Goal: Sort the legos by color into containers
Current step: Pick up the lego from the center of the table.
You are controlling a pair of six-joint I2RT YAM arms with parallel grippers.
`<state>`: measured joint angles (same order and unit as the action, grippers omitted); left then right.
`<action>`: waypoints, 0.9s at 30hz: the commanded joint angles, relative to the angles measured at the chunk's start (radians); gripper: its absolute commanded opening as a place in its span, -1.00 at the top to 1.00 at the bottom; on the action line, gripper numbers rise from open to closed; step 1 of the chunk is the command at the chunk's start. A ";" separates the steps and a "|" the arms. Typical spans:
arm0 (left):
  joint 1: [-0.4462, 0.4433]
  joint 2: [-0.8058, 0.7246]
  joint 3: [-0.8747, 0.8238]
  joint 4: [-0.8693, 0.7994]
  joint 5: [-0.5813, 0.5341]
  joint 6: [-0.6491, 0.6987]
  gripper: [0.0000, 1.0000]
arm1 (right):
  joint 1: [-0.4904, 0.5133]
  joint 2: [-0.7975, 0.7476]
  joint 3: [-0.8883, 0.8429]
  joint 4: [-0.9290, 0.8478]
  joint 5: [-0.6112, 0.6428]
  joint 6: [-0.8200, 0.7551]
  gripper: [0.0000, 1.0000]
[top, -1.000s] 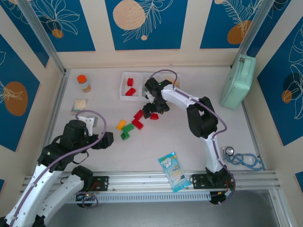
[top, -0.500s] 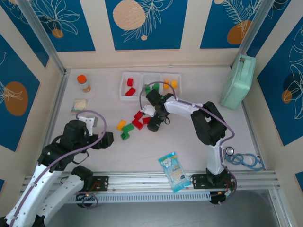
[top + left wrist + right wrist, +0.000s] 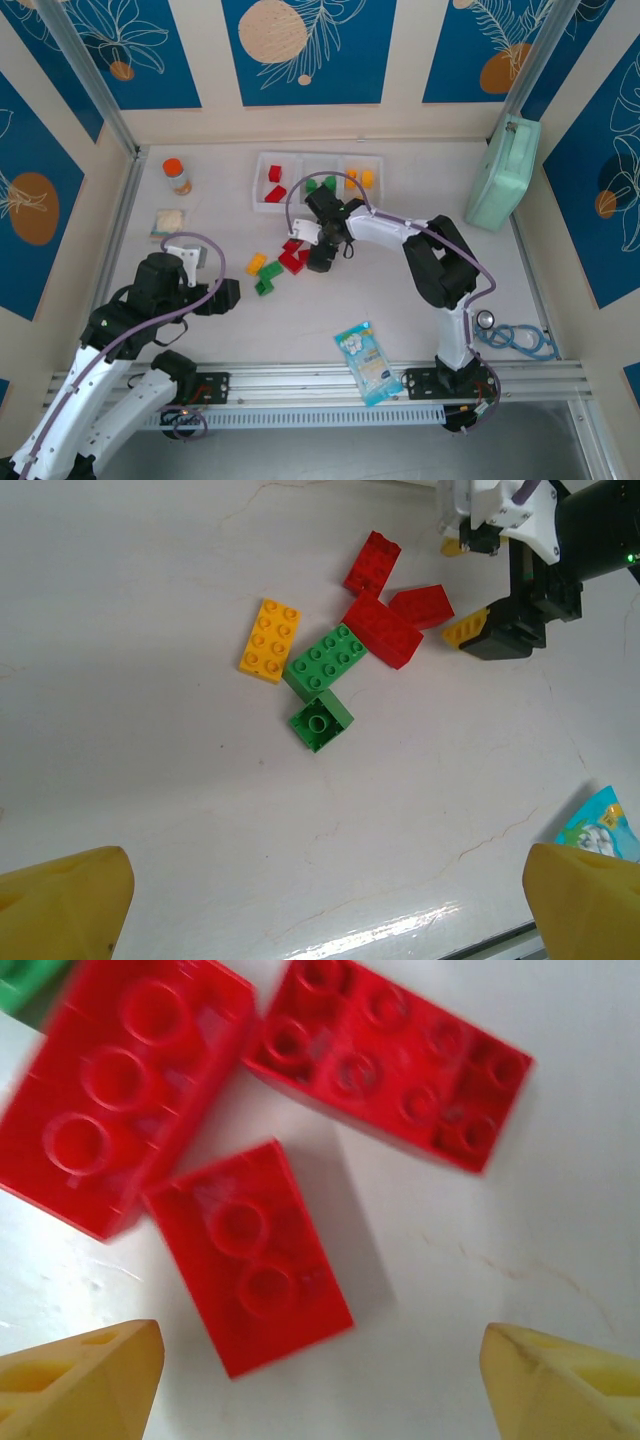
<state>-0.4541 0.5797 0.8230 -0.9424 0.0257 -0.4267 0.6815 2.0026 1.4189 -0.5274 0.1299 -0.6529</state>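
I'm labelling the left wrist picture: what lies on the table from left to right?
In order: yellow-orange brick → long green brick → rightmost red brick → snack packet.

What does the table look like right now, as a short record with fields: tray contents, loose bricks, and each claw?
tray: three joined white bins
left bin: binned red bricks
middle bin: binned green bricks
right bin: binned orange bricks
loose bricks: three loose red bricks, two loose green bricks, one yellow brick, clustered on the table
right claw: open, poised over the small red brick, holding nothing
left claw: open, apart from the bricks, holding nothing
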 commanded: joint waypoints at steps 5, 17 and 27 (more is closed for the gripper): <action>0.013 -0.003 -0.004 0.004 -0.006 0.013 -0.99 | 0.015 -0.014 -0.032 0.054 -0.058 -0.155 -0.74; 0.012 -0.009 -0.004 0.004 -0.006 0.013 -0.99 | 0.036 0.112 0.116 -0.009 -0.050 -0.269 -0.58; 0.013 -0.007 -0.005 0.004 -0.004 0.013 -0.99 | 0.038 0.124 0.123 -0.088 -0.066 -0.266 -0.32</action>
<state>-0.4541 0.5785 0.8230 -0.9424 0.0257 -0.4271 0.7136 2.1113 1.5227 -0.5480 0.0875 -0.9073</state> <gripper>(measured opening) 0.994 0.667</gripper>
